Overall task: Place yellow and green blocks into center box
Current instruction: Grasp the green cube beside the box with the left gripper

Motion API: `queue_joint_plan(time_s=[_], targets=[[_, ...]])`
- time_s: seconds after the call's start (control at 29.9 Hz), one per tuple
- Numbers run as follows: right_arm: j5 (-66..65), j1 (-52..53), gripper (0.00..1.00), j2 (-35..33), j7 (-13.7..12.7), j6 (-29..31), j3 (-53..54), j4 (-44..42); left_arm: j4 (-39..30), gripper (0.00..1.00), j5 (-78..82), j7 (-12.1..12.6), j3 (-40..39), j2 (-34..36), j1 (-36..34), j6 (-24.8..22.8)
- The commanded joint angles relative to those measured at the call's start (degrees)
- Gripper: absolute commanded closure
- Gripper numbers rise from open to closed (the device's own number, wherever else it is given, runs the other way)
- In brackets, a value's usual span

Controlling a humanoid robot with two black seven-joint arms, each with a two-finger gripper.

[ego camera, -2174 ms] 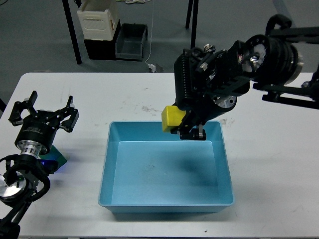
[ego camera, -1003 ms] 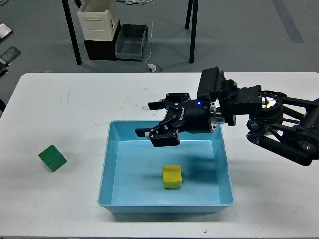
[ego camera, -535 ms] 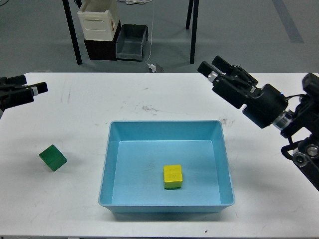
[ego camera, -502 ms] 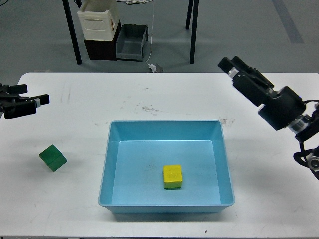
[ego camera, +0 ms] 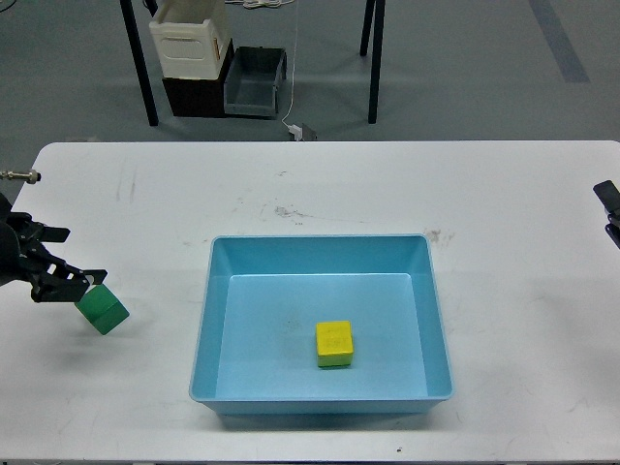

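The yellow block (ego camera: pixel 334 344) lies on the floor of the blue center box (ego camera: pixel 208 320), right of its middle. The green block (ego camera: pixel 102 308) sits tilted on the white table, left of the box. My left gripper (ego camera: pixel 77 256) comes in from the left edge with its fingers spread open. Its lower finger (ego camera: pixel 89 277) is just above the green block, and it holds nothing. Only a small dark tip of my right arm (ego camera: pixel 608 205) shows at the right edge, so its fingers cannot be told apart.
The white table (ego camera: pixel 320 184) stretches around the box. Behind its far edge, on the floor, stand a cream and black crate stack (ego camera: pixel 192 48), a grey bin (ego camera: pixel 256 79) and black table legs (ego camera: pixel 140 63).
My right arm released the yellow block into the box, then pulled back to the right edge. My left gripper moved down to the green block.
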Motion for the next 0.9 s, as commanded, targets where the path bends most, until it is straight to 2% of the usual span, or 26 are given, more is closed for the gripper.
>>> queue_joint_plan(time_s=[0.0,0.33,0.87], targets=[[0.29,-0.74,0.01,-0.1,0.01,-0.08,0.29,-0.57,0.49,0.0,0.5,0.0,3.25,-0.69,-1.85,-0.36],[0.29,-1.18,0.01,-0.01,0.01,-1.04,0.38,-0.92,4.26,0.0,1.49,0.0,7.65,-4.73,-1.94,-0.36],[0.21,-2.06,0.01,0.08,0.01,-1.22,0.29,-1.54,8.75,0.01,1.49,0.0,8.44,-10.1,-1.76,-0.36]])
